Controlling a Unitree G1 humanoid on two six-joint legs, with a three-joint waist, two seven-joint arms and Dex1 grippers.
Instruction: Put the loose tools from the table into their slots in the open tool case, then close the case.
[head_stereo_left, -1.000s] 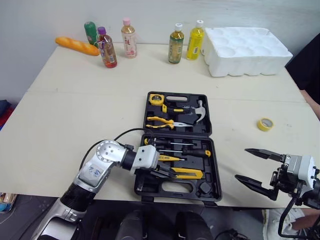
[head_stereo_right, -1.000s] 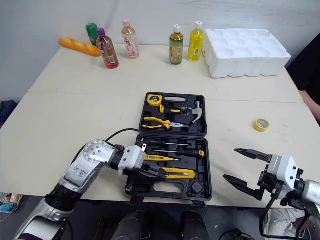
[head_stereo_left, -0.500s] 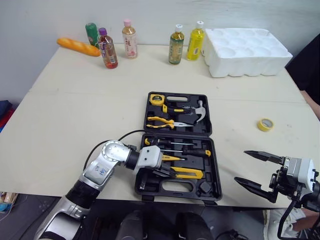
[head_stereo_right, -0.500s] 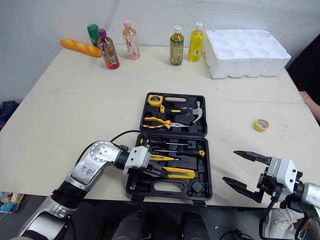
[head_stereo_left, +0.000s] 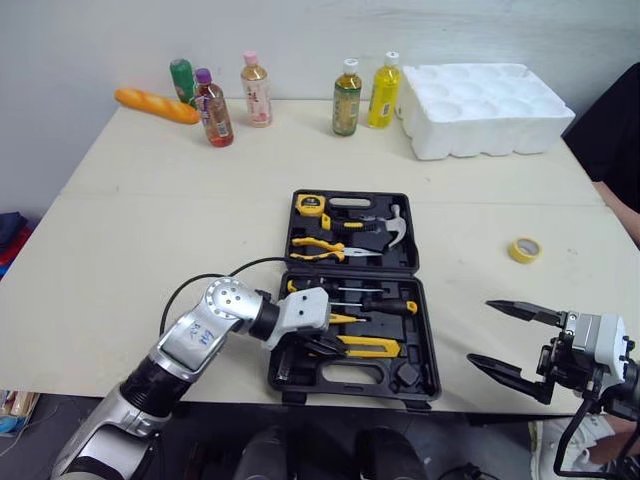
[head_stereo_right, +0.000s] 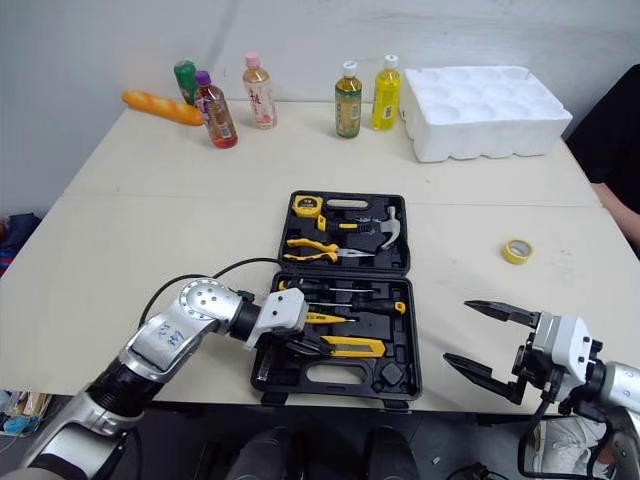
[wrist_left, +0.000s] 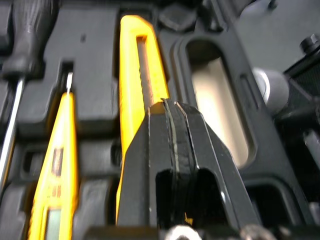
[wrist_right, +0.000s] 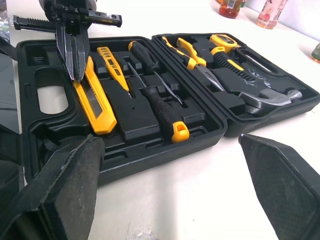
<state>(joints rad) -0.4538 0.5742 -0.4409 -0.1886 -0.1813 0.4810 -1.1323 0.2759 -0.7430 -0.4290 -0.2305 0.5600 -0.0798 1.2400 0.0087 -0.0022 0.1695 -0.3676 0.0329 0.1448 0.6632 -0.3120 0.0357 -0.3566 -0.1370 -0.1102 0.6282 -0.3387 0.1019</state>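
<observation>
Delta over the last second is small. The whole view has shifted a bit, which is head camera motion, not the objects. Relative to the tool case (head_stereo_left: 420, 372), the left tool (wrist_left: 173, 104) has barely moved. Its fingers are pressed together with nothing between them, and the tips sit right on the near end of the yellow utility knife (wrist_left: 142, 70).

The knife lies lengthwise directly under and ahead of the left tool's tips, and it looks flat in its slot in the case's near half. We read this as the seating push still in progress or just finishing, not a new grasp. The yellow tester pen (wrist_left: 52, 165) sits in the next slot, just beside the tool, with the screwdrivers beyond it.

The right tool (head_stereo_left: 481, 332) holds the same pose as before. Its fingers are spread wide and empty, and it hovers well to the side of the case.

One loose item remains, we think: the yellow tape roll (head_stereo_left: 523, 249), on the desk (head_stereo_left: 150, 220) ahead of the right tool. The case is still open, so closing is pending.

The desk surface is plain pale laminate, flat, with a seam across it. Bottles, a bread loaf (head_stereo_left: 156, 99) and a white foam tray (head_stereo_left: 490, 95) line the far edge, well away from both tools. Behind them is a bare light wall. A person's dark sleeve (head_stereo_left: 615, 130) is at the right-hand edge.
</observation>
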